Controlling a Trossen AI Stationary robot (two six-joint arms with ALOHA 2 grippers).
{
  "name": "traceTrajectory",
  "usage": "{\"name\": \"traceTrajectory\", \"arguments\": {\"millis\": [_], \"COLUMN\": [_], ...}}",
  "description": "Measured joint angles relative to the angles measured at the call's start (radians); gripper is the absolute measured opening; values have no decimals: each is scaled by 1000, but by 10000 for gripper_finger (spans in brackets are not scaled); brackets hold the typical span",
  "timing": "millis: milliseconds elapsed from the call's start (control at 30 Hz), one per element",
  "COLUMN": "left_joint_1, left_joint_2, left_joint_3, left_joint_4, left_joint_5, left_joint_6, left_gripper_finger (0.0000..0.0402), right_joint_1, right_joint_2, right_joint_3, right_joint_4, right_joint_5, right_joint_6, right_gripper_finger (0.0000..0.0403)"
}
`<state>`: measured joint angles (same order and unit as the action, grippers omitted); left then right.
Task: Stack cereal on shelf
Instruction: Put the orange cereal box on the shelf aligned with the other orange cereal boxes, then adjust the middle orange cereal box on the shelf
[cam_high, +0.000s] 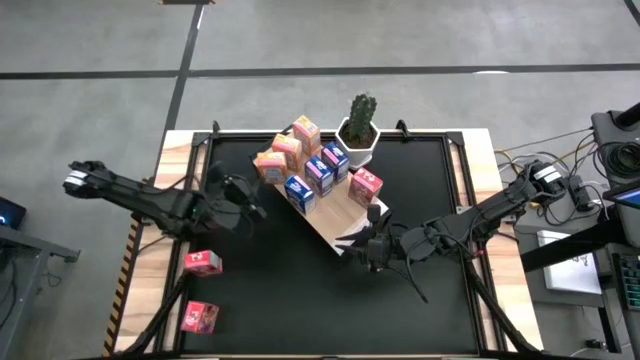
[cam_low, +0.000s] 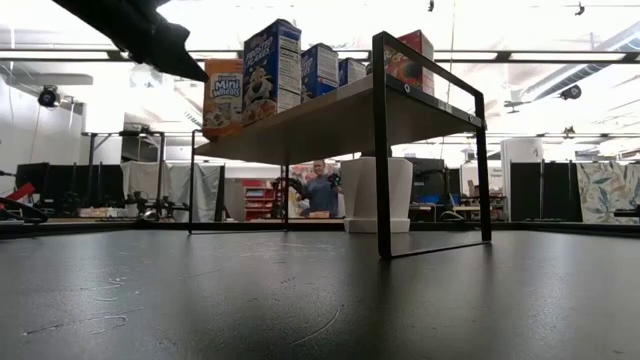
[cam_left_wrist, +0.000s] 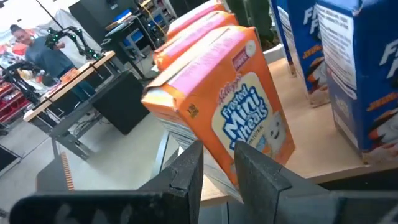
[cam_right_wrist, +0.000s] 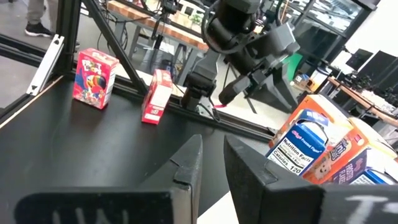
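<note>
Seven cereal boxes (cam_high: 310, 165) stand on the shelf (cam_high: 335, 225), beside the potted cactus (cam_high: 359, 128). Two pink boxes (cam_high: 203, 262) sit on the table's left edge. Left gripper (cam_high: 255, 200) near the orange Mini-Wheats box (cam_left_wrist: 227, 109), fingers nearly pressed together, empty. Right gripper (cam_high: 362, 245) at the shelf's near corner, likewise nearly closed, empty.

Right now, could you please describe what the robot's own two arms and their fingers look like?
Both arms are dark, slim and jointed, each with a white band at its outer end. The left gripper and right gripper are black. In the wrist views the fingers are flat, dark, blocky plates with tapered tips. A thin cable trails below the right arm.
</note>
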<state>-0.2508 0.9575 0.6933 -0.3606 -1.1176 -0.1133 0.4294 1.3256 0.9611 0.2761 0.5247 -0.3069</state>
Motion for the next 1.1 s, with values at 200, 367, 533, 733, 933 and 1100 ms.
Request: {"name": "traceTrajectory", "arguments": {"millis": [200,367,533,733,933,1100], "left_joint_1": [-1,7,48,125,142,140], "left_joint_2": [-11,13,47,70,51,27], "left_joint_3": [0,0,0,0,0,0], "left_joint_4": [-1,0,2,0,-16,-16], "left_joint_5": [126,214,184,182,182,185], "left_joint_6": [3,37,58,70,71,71], "left_gripper_finger": [74,74,74,74,74,74], "right_joint_1": [0,0,0,0,0,0], "right_joint_2": [0,0,1,1,1,1], "right_joint_3": [0,0,0,0,0,0], "right_joint_4": [-17,-20,-34,-40,-41,-47], "right_joint_5": [0,0,-1,-1,-1,-1], "right_joint_6": [7,8,9,19,18,17], "right_gripper_finger": [59,58,57,57,57,57]}}
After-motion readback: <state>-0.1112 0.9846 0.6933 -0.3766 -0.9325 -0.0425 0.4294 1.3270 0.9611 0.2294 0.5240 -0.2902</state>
